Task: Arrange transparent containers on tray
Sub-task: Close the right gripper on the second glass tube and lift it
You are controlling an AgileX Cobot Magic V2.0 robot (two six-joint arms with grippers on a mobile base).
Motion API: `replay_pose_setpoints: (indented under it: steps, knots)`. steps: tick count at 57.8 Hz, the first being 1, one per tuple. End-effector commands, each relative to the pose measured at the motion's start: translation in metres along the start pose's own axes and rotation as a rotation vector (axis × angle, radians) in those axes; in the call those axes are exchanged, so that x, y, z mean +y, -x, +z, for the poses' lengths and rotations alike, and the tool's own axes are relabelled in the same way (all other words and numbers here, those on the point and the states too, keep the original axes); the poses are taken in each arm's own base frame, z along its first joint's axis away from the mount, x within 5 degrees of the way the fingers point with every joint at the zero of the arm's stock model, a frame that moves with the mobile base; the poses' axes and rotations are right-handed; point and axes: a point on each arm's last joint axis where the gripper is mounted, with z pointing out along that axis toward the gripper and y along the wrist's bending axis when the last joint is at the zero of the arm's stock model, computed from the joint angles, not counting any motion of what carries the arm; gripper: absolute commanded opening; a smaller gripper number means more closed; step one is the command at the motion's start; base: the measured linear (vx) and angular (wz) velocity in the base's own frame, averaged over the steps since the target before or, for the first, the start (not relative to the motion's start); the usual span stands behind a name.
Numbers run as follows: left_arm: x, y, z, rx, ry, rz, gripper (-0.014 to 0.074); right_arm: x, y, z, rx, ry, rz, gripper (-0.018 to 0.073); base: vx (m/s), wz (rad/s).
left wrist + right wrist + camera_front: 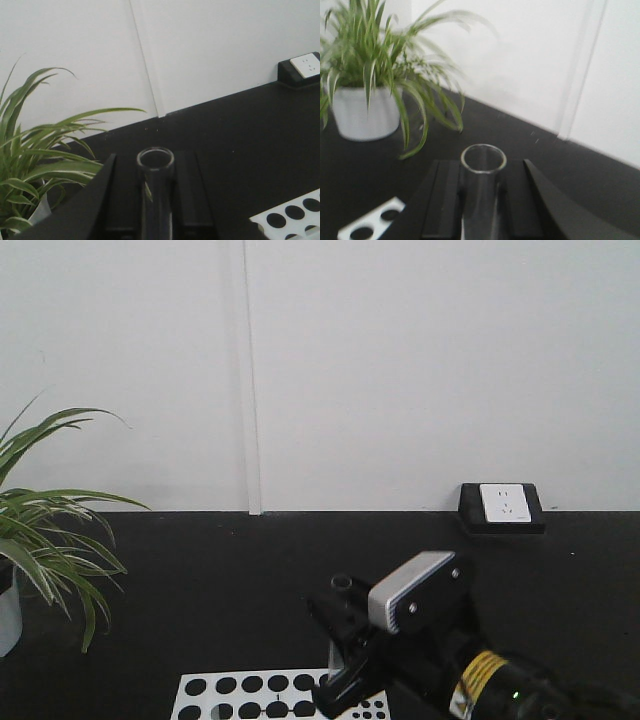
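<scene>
The left claw [153, 167] is clenched on a test tube [156, 202]; the right claw [482, 172] is clenched on a second tube [481, 207].

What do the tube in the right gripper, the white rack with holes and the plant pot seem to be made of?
The tube in the right gripper looks like clear glass: see-through, with a bright glint on its round rim. The rack looks like matte white plastic, perhaps painted board. The pot seems white ceramic or plastic; blur leaves it open.
</scene>
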Motion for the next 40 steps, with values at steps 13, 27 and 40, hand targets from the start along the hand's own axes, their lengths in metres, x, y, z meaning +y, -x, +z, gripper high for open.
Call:
replay_pose_setpoints:
  steps: [13,27,40]
  knots:
    - [0.0,0.011,-0.004,-0.024,-0.008,-0.146,-0.0003,-0.007,0.115,-0.078,-0.188,-0.1,-0.024,-0.0013,0.0,0.0]
    - [0.003,0.009,-0.019,0.02,0.02,-0.164,-0.0003,-0.008,0.121,-0.13,-0.009,-0.181,-0.01,-0.0013,0.0,0.0]
    - [0.006,0.015,-0.047,-0.024,0.041,-0.159,-0.0003,-0.002,0.112,-0.16,-0.045,-0.184,-0.016,-0.0013,0.0,0.0]
